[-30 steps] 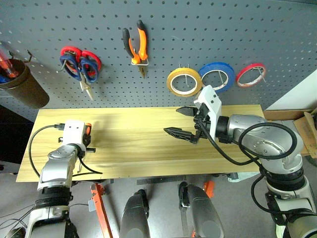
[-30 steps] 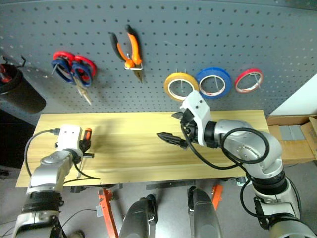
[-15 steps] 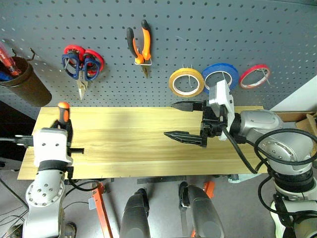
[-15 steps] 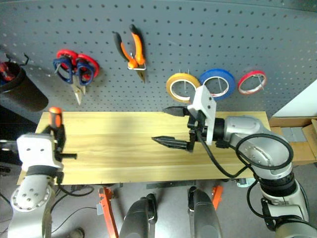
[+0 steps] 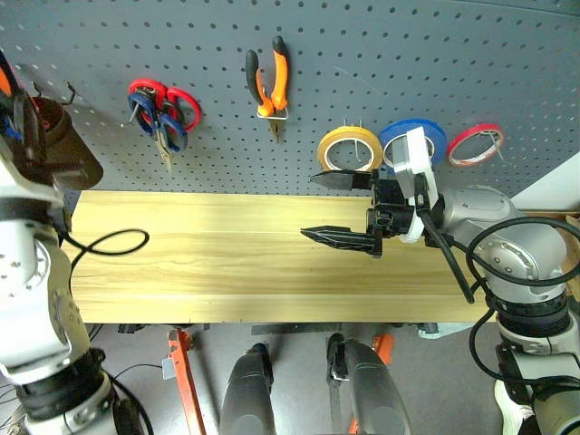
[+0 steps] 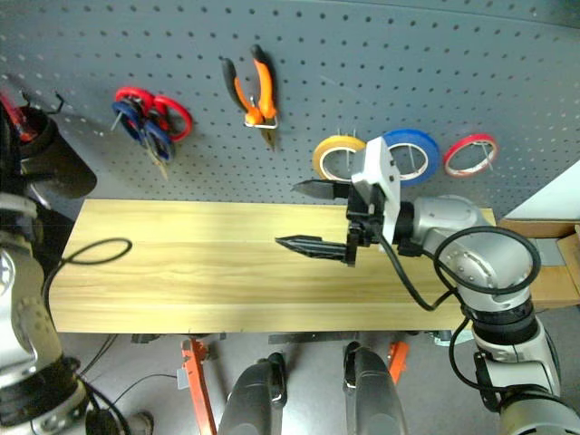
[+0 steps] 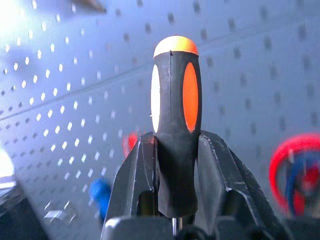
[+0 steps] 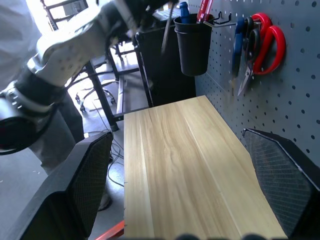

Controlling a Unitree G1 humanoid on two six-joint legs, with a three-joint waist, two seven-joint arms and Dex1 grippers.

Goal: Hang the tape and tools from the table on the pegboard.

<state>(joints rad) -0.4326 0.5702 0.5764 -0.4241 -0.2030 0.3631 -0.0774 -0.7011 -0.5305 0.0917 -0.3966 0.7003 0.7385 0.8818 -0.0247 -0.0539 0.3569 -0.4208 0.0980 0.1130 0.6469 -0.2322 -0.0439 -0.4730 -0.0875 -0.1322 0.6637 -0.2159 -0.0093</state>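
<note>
No legible text, label or number — pegboard, table alike.

Long table top: pale yellowish wood, smooth with visible grain (satin sheen). Dark grey perforated pegboard: matt panel. Orange-and-black screwdriver handle: smooth plastic, slightly glossy. Black cup: glossy plastic. Yellow tape roll: shiny.
</note>
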